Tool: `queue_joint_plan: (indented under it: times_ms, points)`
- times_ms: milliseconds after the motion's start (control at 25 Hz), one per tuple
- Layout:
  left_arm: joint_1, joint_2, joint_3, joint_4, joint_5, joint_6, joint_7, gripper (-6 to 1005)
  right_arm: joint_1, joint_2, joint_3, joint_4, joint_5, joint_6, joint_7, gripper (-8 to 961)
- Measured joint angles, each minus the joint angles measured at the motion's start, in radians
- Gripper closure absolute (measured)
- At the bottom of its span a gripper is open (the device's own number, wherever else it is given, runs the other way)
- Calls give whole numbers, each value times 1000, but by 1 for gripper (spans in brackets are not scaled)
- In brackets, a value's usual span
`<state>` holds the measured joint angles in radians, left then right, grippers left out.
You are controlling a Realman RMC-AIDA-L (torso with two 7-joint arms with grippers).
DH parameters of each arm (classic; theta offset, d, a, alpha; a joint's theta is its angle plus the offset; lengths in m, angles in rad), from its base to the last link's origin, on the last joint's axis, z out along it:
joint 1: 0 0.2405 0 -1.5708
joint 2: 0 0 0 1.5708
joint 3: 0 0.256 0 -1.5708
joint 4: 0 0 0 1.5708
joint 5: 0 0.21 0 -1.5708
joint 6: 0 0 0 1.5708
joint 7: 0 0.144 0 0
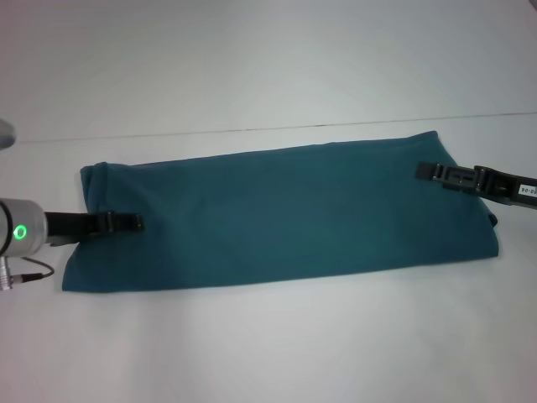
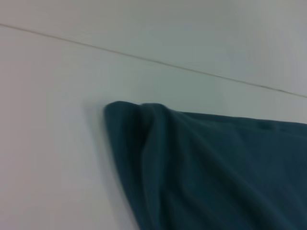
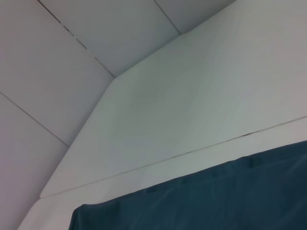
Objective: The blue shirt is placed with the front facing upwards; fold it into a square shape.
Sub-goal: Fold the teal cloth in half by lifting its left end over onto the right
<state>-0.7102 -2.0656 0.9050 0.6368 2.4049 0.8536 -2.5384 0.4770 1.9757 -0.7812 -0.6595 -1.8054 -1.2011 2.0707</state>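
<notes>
1. Blue cloth first: the shirt (image 1: 285, 214) lies flat on the white table (image 1: 268, 344), already folded into a long band, so no print shows.
2. Its long way runs side to side, from your left arm to your right arm.
3. Your left gripper (image 1: 126, 222) sits over the left end, and your right gripper (image 1: 432, 172) sits over the right end, near the far edge.
4. You cannot tell if either one is open or pinching cloth (the fingers look too dark and flat).
5. One short end probably has to go over the other next, and each arm is near its own end.
</notes>
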Motion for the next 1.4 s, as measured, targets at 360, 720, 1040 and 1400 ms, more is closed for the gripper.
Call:
queue_joint_plan:
  times_ms: [360, 720, 1040, 1400]
  points:
    - [-22, -2, -19, 14, -5, 43, -14, 255, 0, -1, 5, 4, 0, 0, -9, 54]
    - [-25, -2, -19, 17, -6, 56, -8, 455, -1, -3, 5, 11, 0, 0, -9, 54]
    - [-24, 3, -26, 41, -39, 128, 12, 754, 0, -3, 5, 12, 0, 4, -9, 54]
    - [17, 36, -122, 43, -111, 194, 51, 843, 3, 1, 5, 12, 0, 5, -6, 54]
